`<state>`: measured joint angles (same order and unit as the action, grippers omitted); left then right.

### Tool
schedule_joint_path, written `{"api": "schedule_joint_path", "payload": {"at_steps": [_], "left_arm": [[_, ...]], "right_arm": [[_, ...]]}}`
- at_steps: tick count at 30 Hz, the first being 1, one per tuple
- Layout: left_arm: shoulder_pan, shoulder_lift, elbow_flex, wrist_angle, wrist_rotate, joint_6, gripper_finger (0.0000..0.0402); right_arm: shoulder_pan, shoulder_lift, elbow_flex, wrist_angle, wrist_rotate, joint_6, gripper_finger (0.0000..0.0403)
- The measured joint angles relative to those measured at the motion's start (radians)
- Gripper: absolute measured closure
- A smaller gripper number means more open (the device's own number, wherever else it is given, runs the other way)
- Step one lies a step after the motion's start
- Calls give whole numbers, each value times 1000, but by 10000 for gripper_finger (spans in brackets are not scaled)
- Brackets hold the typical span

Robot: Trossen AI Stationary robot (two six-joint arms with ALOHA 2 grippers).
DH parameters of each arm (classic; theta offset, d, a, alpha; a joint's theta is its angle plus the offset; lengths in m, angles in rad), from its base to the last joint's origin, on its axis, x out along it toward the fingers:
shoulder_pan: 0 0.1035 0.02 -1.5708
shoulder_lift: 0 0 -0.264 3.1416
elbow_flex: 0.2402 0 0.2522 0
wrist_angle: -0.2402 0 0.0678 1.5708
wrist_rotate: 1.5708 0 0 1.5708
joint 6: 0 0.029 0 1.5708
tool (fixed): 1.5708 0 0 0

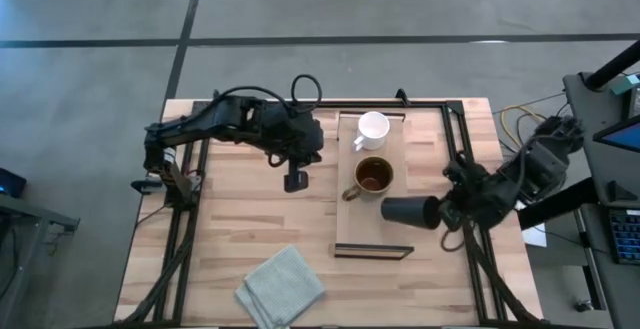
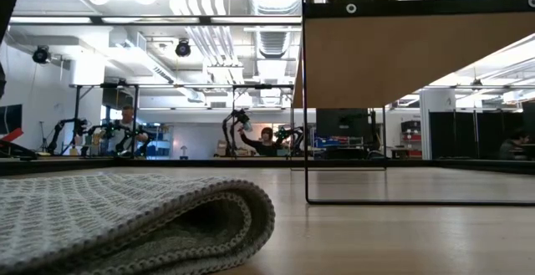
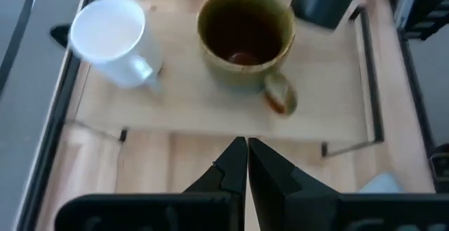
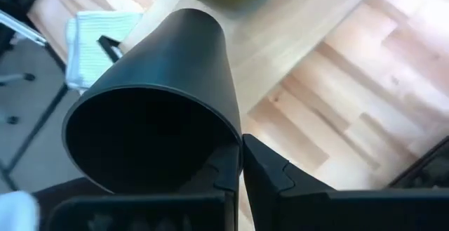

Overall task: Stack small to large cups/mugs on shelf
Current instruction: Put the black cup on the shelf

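The shelf (image 1: 350,231) is a raised light-wood board at the table's middle. A white handled mug (image 1: 372,129) stands on its far end, and an olive-brown mug (image 1: 373,176) with a brown inside stands near its middle. My right gripper (image 1: 440,212) is shut on the dark grey-black handleless cup (image 1: 408,210), which it holds over the shelf's right edge. My left gripper (image 1: 295,181) is shut and empty, above the table just left of the shelf. Both mugs also show in the left wrist view, the white one (image 3: 112,38) and the olive one (image 3: 245,38). My right gripper holds the dark cup by its rim (image 4: 228,129), the wall pinched between the two fingers, one finger inside the mouth and one finger (image 4: 270,171) outside. The fingers come from the table's right side. The cup lies on its side, bottom toward the olive mug, lifted clear of the shelf.
A folded grey cloth (image 1: 282,286) lies near the table's front edge, left of the shelf's near end; it fills the foreground of the low view (image 2: 125,216). Dark frame rails run along the table's left and right sides. People stand in the room behind.
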<state>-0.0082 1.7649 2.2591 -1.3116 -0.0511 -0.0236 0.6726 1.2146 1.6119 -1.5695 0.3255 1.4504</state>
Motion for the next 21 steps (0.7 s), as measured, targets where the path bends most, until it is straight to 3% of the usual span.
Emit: {"api": "schedule_joint_path", "payload": {"at_steps": [7,21], "left_arm": [[-3,0,-85,151,162,-24,402],[-56,0,-136,302,196,1,402]], "right_arm": [[-83,6,0,94,-20,-139,394],[-100,103,-3,158,-46,-180,394]]}}
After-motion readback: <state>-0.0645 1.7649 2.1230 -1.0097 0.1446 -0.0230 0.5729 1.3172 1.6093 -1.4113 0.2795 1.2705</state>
